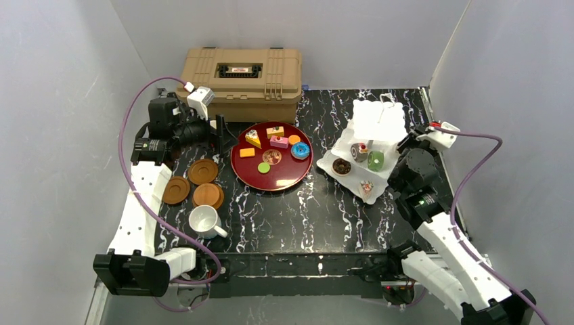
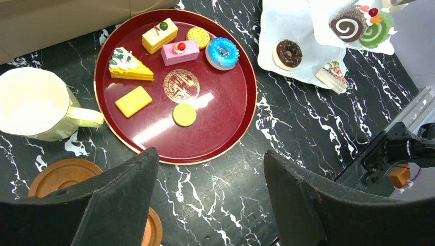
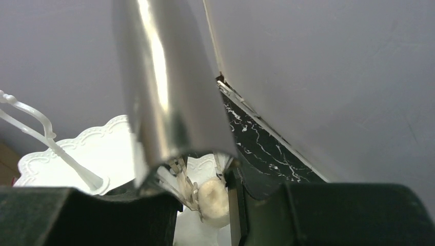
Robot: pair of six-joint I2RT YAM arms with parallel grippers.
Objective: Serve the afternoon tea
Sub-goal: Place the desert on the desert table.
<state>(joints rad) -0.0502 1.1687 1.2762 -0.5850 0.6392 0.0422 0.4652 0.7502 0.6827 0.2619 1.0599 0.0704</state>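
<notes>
Only the right wrist view shows right claw (image 3: 205, 192) clamping silver tongs (image 3: 169, 92); left claw (image 2: 210, 159) apart.

As I see it from above: black, white-veined table (image 1: 284, 223) at centre; pale grey walls (image 1: 54, 101) at left, top and right of frame; even light.

Tan case (image 1: 240, 74) behind dark-red tray (image 1: 288, 175) on black marbled table (image 1: 304, 217)
</notes>
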